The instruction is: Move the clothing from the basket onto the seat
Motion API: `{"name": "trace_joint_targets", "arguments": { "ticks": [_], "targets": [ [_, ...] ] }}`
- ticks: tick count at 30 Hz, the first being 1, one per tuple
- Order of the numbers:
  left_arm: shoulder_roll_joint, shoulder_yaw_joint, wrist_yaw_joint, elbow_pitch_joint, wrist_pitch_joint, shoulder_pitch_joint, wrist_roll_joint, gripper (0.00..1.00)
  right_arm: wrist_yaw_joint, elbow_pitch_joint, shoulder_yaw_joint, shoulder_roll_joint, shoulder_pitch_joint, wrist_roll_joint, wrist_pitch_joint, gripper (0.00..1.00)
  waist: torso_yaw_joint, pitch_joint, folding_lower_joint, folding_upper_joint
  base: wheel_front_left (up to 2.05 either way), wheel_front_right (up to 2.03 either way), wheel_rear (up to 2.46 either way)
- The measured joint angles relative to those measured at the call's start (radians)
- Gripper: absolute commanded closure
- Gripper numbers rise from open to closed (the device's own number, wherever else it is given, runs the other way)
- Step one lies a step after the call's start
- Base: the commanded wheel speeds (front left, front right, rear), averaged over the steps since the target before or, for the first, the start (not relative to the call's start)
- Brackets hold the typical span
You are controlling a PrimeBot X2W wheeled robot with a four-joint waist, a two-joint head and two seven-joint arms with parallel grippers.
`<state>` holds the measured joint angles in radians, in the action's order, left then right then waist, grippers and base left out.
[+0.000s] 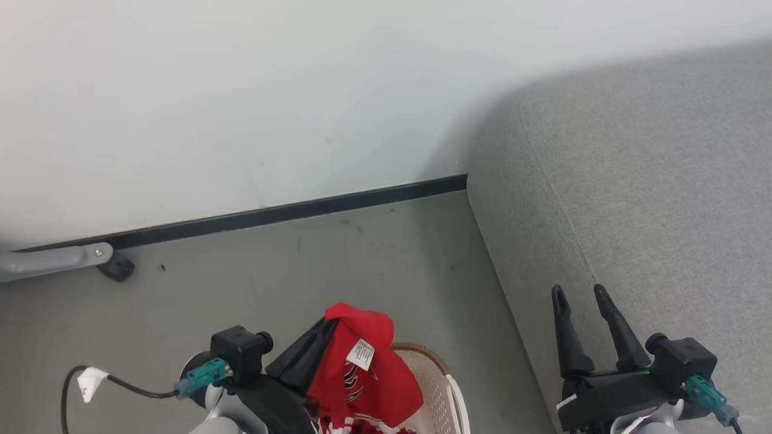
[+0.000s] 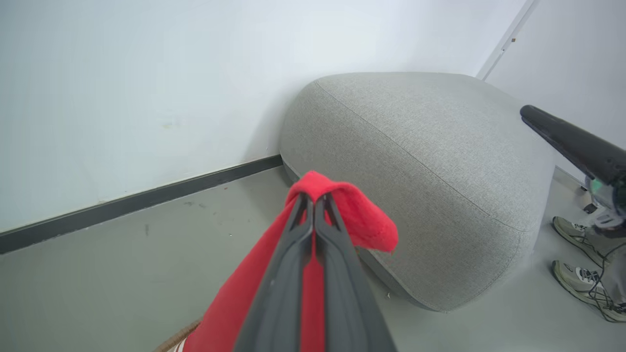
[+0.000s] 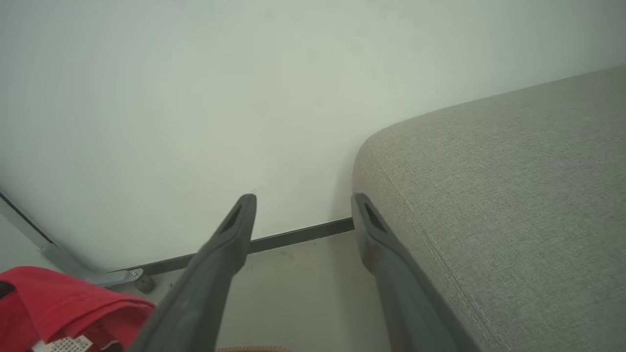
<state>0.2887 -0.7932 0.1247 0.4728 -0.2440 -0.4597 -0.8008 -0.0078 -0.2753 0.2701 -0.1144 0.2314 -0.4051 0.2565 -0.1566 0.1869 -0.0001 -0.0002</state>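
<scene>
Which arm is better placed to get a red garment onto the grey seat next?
Left. The left gripper is shut on the clothing, lifted over the basket, with the seat just ahead. The right gripper is open and empty.

Soft red cloth on the clothing, coarse grey woven fabric on the seat, perforated cream plastic for the basket, floor smooth and matt.

the left tool and right tool share dark tapered fingers, black housings, teal connectors.
</scene>
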Motion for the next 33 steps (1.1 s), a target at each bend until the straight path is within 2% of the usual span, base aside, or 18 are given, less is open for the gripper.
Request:
{"name": "trace_joint_targets", "arguments": {
  "ticks": [4,12,23,33],
  "targets": [
    [0.030,0.028,0.000,-0.074,0.000,0.000,-0.017,1.00,0.028,-0.009,-0.002,0.001,0.000,-0.003,0.000,0.00,0.024,-0.044,0.0000,0.0000,0.00,0.00,0.00],
    [0.037,0.052,0.000,-0.173,-0.004,-0.012,-0.017,1.00,0.071,-0.021,-0.004,0.003,-0.023,-0.018,0.000,0.00,0.051,-0.099,0.0000,0.0001,0.00,0.00,0.00],
    [0.060,0.081,-0.013,-0.297,0.006,-0.058,-0.017,1.00,0.094,-0.029,0.011,0.012,-0.037,-0.018,0.000,0.00,0.057,-0.122,0.0001,0.0002,0.00,0.00,0.00],
    [0.067,0.080,-0.036,-0.355,0.049,-0.087,-0.016,1.00,0.120,-0.055,0.110,0.015,0.011,0.014,0.000,0.00,0.062,-0.119,0.0001,0.0002,0.00,0.00,0.00]
  ]
}}
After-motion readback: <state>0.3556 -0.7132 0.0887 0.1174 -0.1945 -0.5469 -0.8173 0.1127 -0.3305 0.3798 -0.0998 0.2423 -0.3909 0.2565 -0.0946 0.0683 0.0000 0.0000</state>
